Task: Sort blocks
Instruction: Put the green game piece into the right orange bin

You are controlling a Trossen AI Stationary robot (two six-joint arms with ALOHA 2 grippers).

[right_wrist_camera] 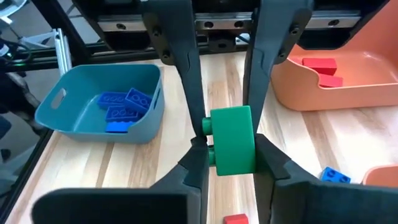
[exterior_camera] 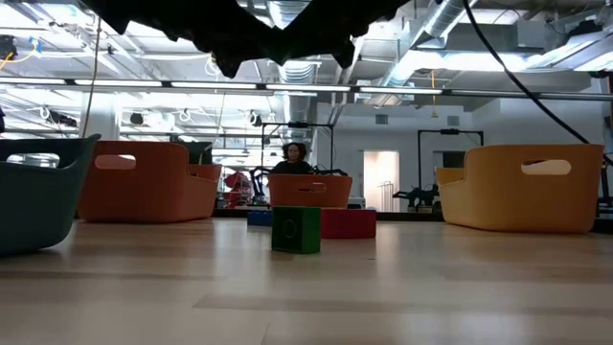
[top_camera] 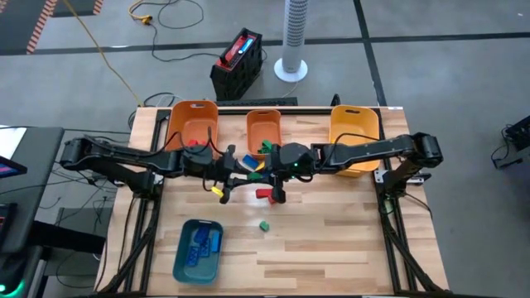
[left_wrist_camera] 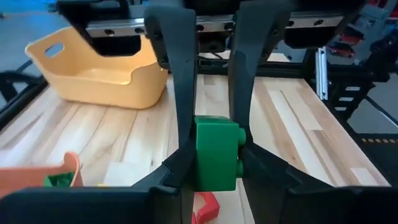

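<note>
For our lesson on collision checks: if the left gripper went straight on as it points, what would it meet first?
The right gripper, facing it and shut on the same green block.

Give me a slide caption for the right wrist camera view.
Right claw shut on a green block above the wooden table, teal bin of blue blocks beyond.

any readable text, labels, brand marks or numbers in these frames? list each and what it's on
None legible.
Green block in the left gripper: no print visible.
Green block in the right gripper: no print visible.
Teal bin, orange bin, yellow bin: no labels visible.
Black-and-red box on the floor: markings too small to read.
</note>
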